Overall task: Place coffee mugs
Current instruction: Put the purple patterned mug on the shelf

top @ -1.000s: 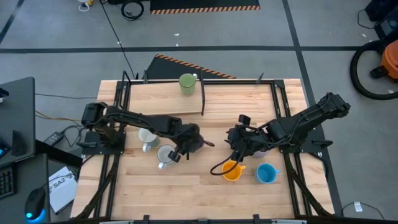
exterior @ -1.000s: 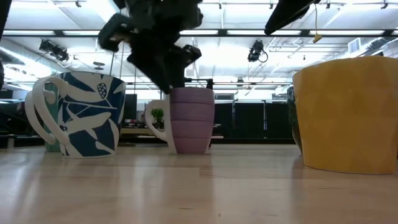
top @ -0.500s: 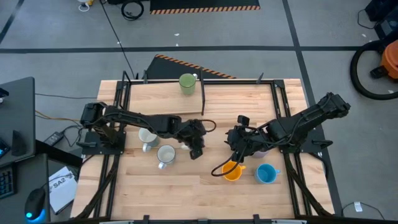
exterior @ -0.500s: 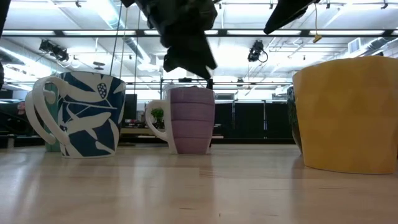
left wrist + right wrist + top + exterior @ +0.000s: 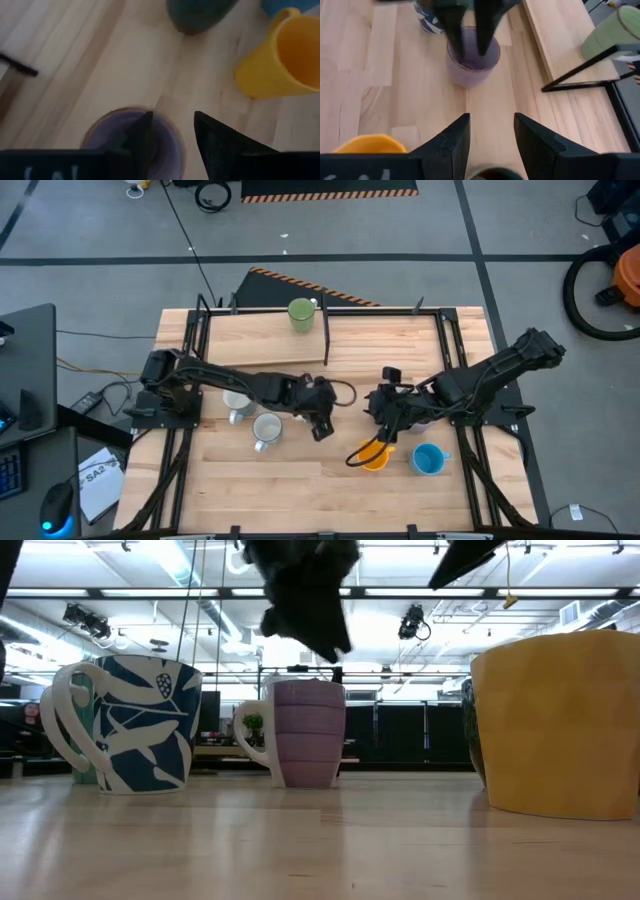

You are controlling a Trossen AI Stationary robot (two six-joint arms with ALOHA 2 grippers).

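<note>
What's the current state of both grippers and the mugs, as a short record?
left gripper: open, at mid-table, fingers raised clear above the lilac mug; no grip seen
right gripper: open, empty, facing the lilac mug
orange mug: upright, near the right gripper
blue mug: upright, beside the orange mug
white mugs: under the left arm
green mug: far side of the table
</note>
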